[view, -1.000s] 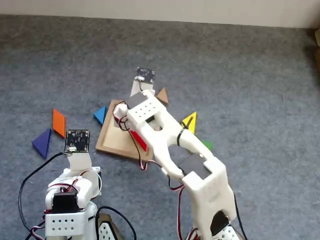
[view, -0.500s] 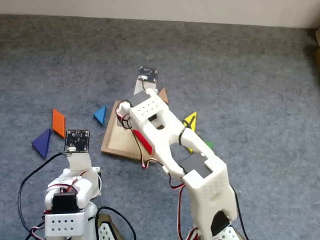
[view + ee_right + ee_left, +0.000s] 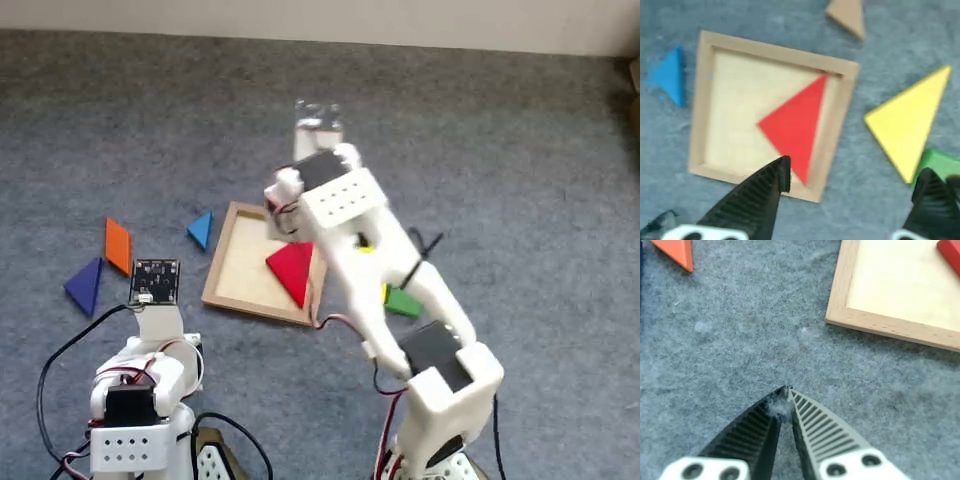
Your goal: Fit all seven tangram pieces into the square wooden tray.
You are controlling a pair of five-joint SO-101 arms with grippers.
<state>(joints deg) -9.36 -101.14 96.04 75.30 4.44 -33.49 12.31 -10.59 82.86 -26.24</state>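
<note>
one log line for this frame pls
right gripper: open, above wooden tray | left gripper: shut, over carpet beside tray | red triangle: in tray | yellow triangle, green piece: outside tray

Red triangle (image 3: pixel 292 268) lay inside the wooden tray (image 3: pixel 240 270), at its right side. Blue triangle (image 3: pixel 202 229), orange parallelogram (image 3: pixel 118 245) and purple triangle (image 3: pixel 85 284) lay on the grey carpet (image 3: pixel 500 180) left of the tray; a green piece (image 3: pixel 403 301) lay right of it.
</note>
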